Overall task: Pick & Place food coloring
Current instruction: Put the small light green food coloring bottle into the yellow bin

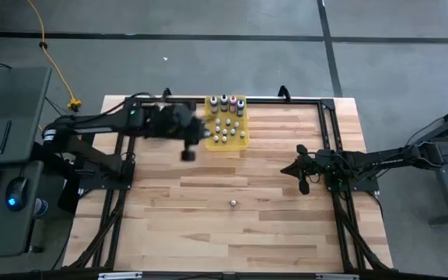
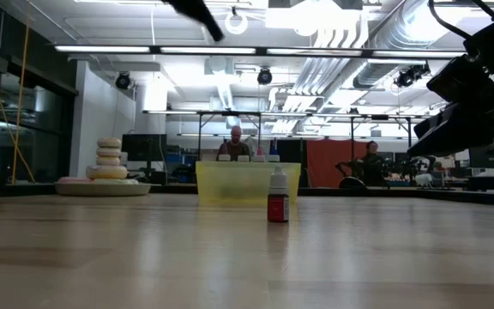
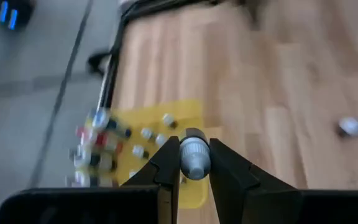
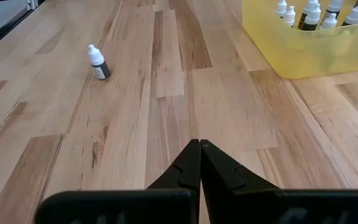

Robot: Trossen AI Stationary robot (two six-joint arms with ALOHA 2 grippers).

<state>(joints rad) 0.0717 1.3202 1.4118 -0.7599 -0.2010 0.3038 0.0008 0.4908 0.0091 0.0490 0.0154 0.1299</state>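
Left gripper, fingers clamped on a white-capped food coloring bottle, hangs over yellow tray at upper center; right gripper, fingers closed & empty, waits center-right above desk.

the pale wooden table top lies bare over nearly all its near half, open to passage from either side. a single small dropper bottle with a white cap stands alone there, well apart from anything else. the yellow rectangular plastic tray sits at the far edge, packed with small capped bottles standing close together, with little room between them. the left gripper hangs just beside the tray's left side. the right gripper hovers over the right side, fingers together.
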